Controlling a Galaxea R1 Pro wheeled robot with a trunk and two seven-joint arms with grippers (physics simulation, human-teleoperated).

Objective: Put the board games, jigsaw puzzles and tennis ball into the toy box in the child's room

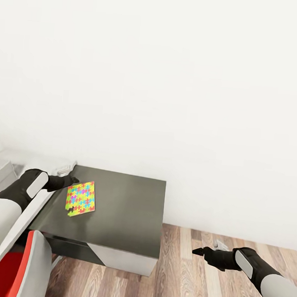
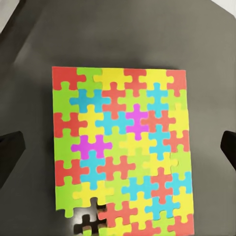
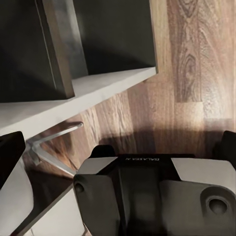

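The right gripper hangs low over the wood floor, well off the table's outer side, its fingers parted with nothing between them; its wrist view looks down on the robot's own base and the table's underside. Nearer the table, the left gripper hovers above the jigsaw puzzle, and its dark fingertips stand wide apart on either side of the sheet, touching nothing. The puzzle lies flat on the dark grey table, toward its left end. It looks thin, light and fairly stiff, probably smooth-faced, so a top pinch would find little to bite; one corner piece seems missing or loose, though this is hard to judge. Taking it by a long edge, perhaps slid past the table's rim, seems soundest. Behind the table stands the plain white wall.
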